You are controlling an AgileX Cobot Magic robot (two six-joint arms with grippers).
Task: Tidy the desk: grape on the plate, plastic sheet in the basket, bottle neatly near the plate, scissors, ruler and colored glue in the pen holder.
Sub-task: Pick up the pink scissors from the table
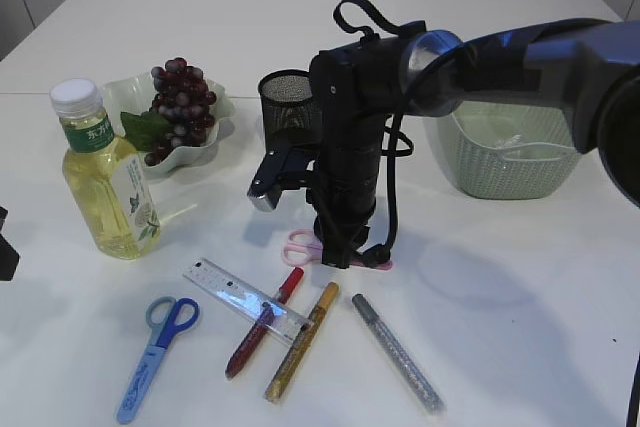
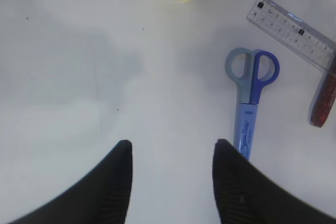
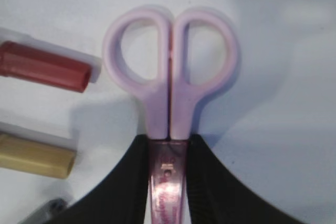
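Step in hand: pink scissors (image 3: 170, 93) into the pen holder (image 1: 287, 102). Right gripper (image 3: 168, 177) is down on the table, fingers closed against both sides of the sheathed blades just below the handles; looks like a firm pinch, scissors lying flat on the table between holder and glue pens. Right arm reaches in from the right of the exterior view, wrist pointing straight down, body hiding the middle of the scissors there. Next move, my read: lift straight up, shift back to the mesh holder just behind, tip blades down, release. Left gripper (image 2: 170, 177) hovers over bare table, jaws apart, holding nothing, blue scissors (image 2: 251, 103) just beside its right finger. Ruler (image 1: 245, 297) and red glue pen (image 1: 262, 325) not yet stowed.
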